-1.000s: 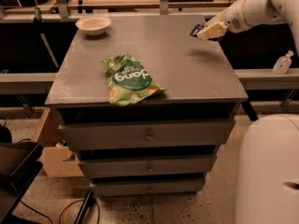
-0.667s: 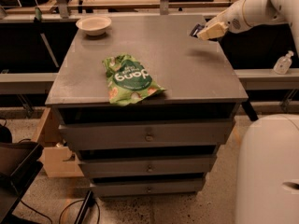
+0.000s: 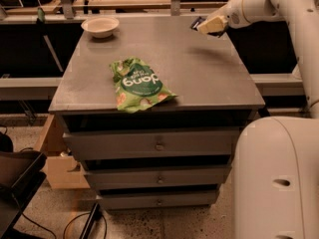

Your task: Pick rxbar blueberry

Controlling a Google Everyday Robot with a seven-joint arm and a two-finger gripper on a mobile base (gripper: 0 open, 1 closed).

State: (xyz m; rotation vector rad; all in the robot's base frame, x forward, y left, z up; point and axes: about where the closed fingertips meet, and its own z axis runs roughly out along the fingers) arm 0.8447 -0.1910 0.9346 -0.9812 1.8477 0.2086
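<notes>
Dim, warm overhead light; end effector (image 3: 203,25) over table (image 3: 199,78) far-right corner casts soft shadow.

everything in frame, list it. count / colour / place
green snack bag: 1, green with white print, lying flat at the front middle of the cabinet top
bowl: 1, off-white, far left corner of the cabinet top
rxbar blueberry: 1, dark, above the far right of the cabinet top, held in the gripper's tip, only partly visible
drawer cabinet: 1, grey, three drawers with knobs, centre of view
cardboard box: 1, tan, on the floor left of the cabinet
robot arm: 1, white, reaching in from the upper right
gripper: 1, cream, over the far right corner of the cabinet top, holding the rxbar blueberry
part of the robot arm: 1, white, lower right
</notes>
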